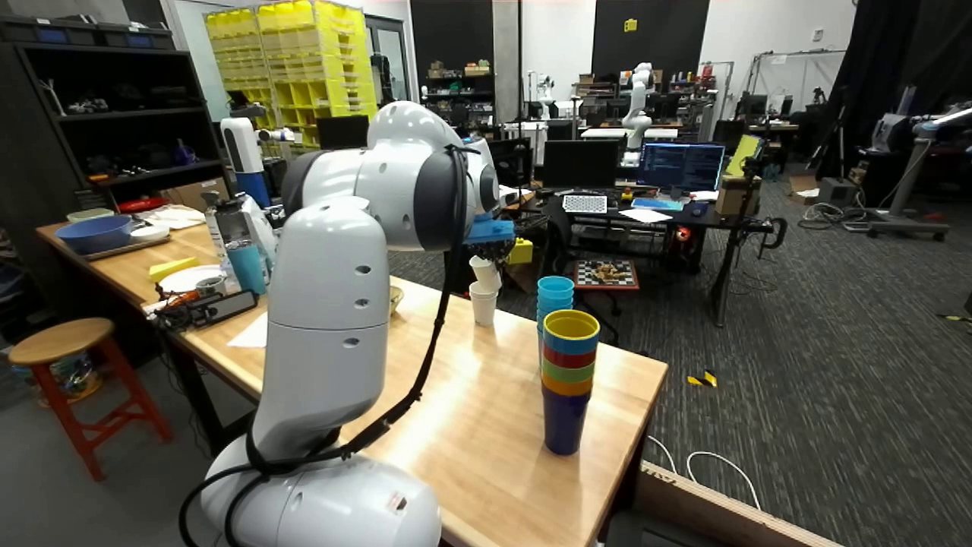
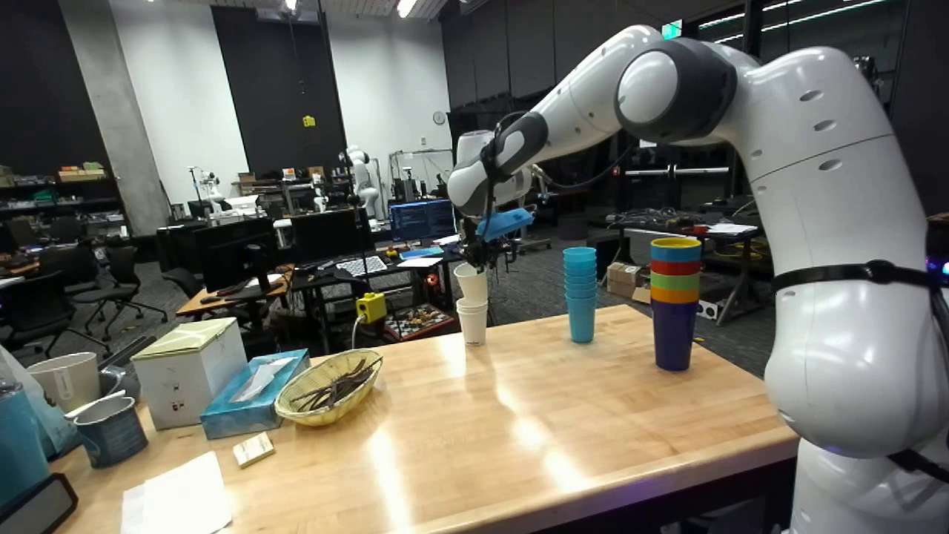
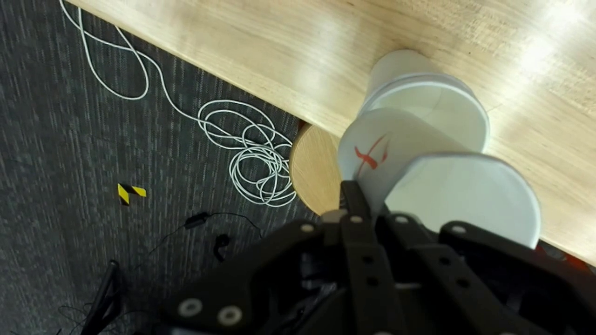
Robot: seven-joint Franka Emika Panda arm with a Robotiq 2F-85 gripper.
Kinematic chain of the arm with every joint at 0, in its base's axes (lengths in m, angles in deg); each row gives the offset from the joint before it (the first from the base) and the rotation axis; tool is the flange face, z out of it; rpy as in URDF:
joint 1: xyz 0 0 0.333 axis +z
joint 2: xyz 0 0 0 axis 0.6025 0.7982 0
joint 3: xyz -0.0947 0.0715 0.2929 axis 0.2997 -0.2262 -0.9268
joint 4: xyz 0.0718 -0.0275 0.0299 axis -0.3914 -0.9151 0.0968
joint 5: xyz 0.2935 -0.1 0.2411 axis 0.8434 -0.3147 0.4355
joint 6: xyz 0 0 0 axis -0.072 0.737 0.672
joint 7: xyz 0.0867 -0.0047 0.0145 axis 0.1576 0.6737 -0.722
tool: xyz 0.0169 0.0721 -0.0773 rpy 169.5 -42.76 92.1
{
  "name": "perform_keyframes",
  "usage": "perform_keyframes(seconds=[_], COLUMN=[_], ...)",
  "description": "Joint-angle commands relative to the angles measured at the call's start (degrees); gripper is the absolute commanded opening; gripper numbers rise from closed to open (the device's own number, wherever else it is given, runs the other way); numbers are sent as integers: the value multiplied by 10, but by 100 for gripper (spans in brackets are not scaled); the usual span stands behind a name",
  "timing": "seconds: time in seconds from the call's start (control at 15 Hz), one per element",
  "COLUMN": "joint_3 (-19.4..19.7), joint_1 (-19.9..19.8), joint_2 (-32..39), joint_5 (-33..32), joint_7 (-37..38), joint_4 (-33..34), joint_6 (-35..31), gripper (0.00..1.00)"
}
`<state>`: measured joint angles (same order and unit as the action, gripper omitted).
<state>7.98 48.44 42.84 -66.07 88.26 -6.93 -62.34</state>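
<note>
While the jaws of the black two-fingered gripper [image 3: 375,211] pinch its wall, a tapered white paper cup with a red mark [image 3: 405,137] tilts over an upright stack of white paper cups [image 2: 472,326] near an edge of the pale wooden table [image 2: 556,415]; contact with the stack is unclear.

The worktop [image 2: 482,437] is smooth, glossy wood. Near its edge, the upper paper cup [image 3: 437,177] and lower paper cups [image 2: 473,323] look matt; the multicolored tumblers [image 2: 674,304] are shiny plastic. The basket [image 2: 326,417] is coarsely woven, the carpet [image 3: 107,149] ribbed, the gripper [image 3: 370,209] matt with metallic screws [image 3: 229,315].
</note>
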Motion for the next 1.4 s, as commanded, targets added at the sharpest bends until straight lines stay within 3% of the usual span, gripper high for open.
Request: perform_keyframes(seconds=[0.0, 0.93, 1.0, 1.13, 1.33], joint_3=[1, -6, -5, -5, -6], joint_1=[5, 9, 10, 9, 7], joint_2=[2, 11, 12, 14, 11], joint_5=[5, 17, 15, 17, 19], joint_7=[4, -3, -2, -3, -4], joint_4=[12, 8, 6, 4, -1], joint_6=[17, 31, 29, 28, 25], gripper=[1, 1, 28, 32, 50])
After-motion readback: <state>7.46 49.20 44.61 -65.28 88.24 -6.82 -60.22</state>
